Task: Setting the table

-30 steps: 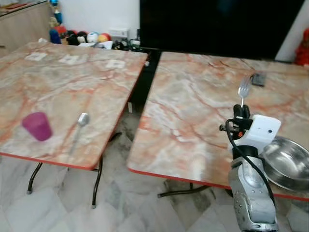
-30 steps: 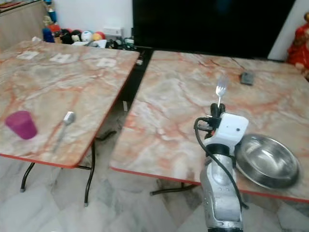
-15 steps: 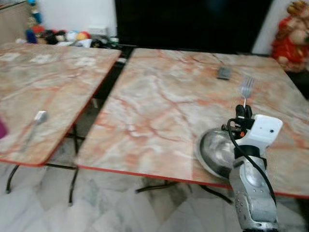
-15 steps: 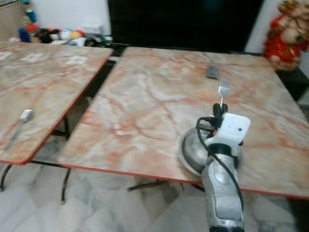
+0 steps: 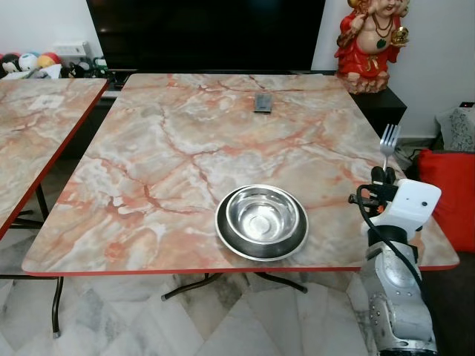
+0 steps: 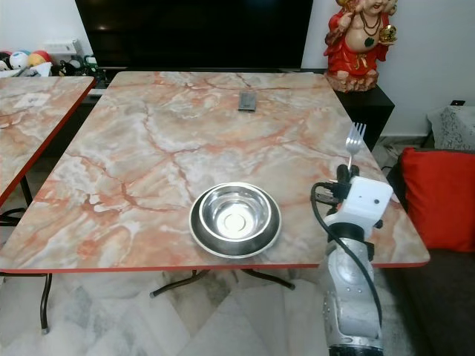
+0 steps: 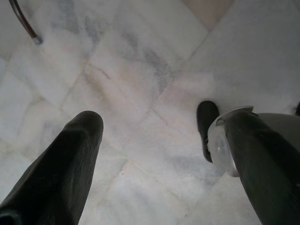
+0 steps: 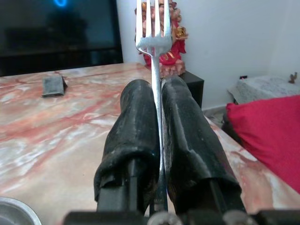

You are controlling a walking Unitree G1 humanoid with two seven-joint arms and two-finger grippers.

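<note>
A silver fork point(image 5: 388, 142) points forward, nearly level, clamped between the black fingers of my right gripper point(image 5: 383, 176), which is raised over the right edge of the marble table point(image 5: 185, 148). The right wrist view shows the fork's stem point(image 8: 157, 108) pinched between both fingers point(image 8: 136, 126). A steel bowl point(image 5: 261, 220) on a steel plate rests near the table's front edge, left of the gripper. My left gripper point(image 7: 154, 136) hangs open over the white tiled floor.
A small grey block lies at the table's far middle. A red statue point(image 5: 369, 41) stands at the back right, a red cushion point(image 5: 445, 193) at the right. A second marble table point(image 5: 33, 141) is at the left, with a gap between.
The camera has swung to the right: the left table's cup and spoon have slid out of view and the bowl now lies centred. The fork stays held nearly level.
</note>
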